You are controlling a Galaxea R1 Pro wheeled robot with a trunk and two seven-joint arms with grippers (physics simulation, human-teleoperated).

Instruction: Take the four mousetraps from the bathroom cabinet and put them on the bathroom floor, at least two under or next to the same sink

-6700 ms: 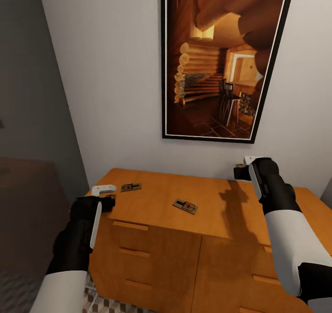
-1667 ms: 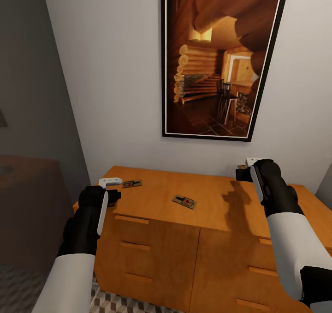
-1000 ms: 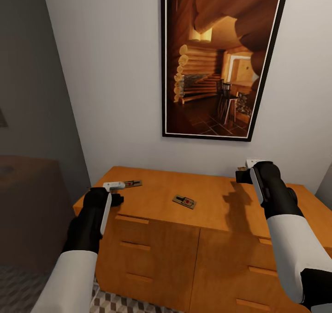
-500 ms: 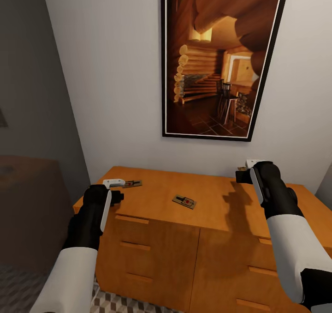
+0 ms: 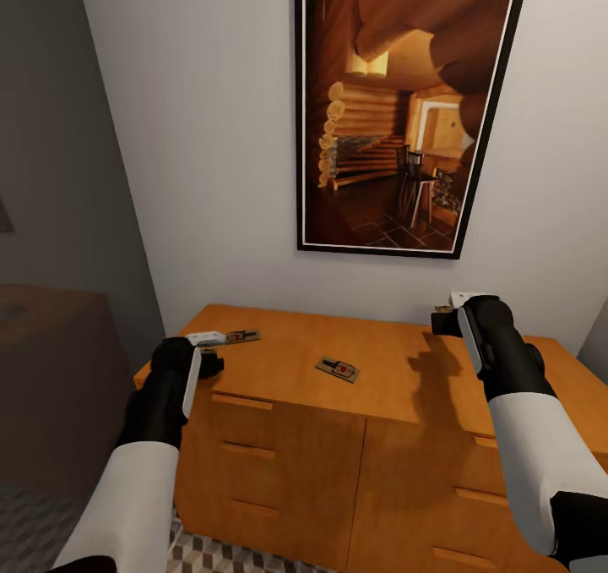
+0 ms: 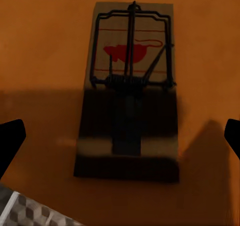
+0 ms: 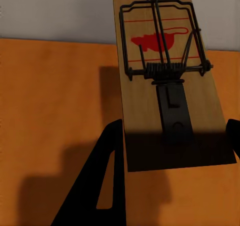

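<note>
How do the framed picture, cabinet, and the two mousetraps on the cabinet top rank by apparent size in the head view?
1. cabinet, cut off by the frame edge
2. framed picture
3. centre mousetrap and left mousetrap: too alike to rank; the left one lies farther back, by the left gripper.

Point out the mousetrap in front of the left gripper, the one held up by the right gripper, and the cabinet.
left mousetrap [image 6: 129, 91]: left wrist view, on its spring coil.
held mousetrap [image 7: 167, 93]: right wrist view, on its board's middle.
cabinet [image 5: 279, 450]: head view, on its drawer front.
</note>
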